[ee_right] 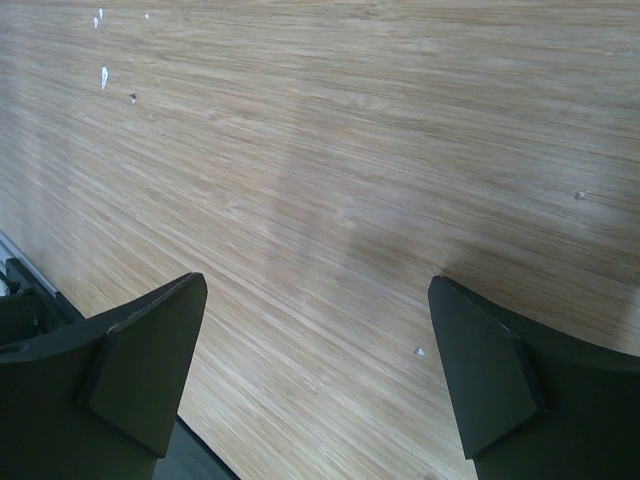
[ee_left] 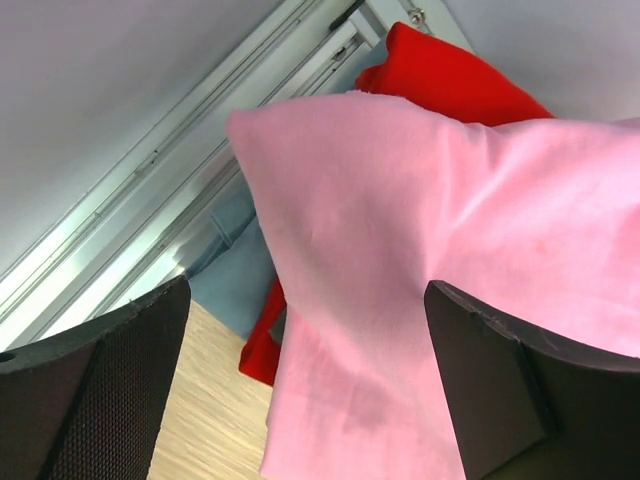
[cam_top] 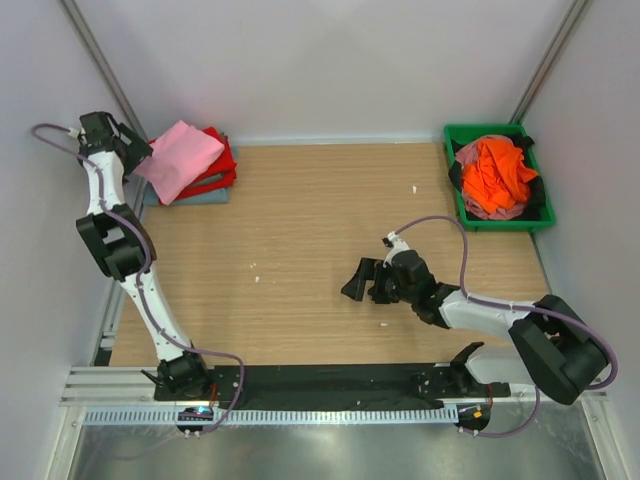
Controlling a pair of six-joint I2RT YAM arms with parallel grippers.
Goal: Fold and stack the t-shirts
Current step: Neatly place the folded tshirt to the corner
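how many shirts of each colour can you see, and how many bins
pink shirt: 1
red shirt: 2
grey-blue shirt: 2
orange shirt: 1
green bin: 1
total: 7
The other cloth under the orange shirt in the bin is too bunched up to count.

— Where's the pink shirt (cam_top: 180, 158)?
— I see it folded, lying skewed atop the red and grey-blue shirts, in the far left corner.
— And the orange shirt (cam_top: 497, 172)?
— Crumpled in the green bin (cam_top: 485, 129).
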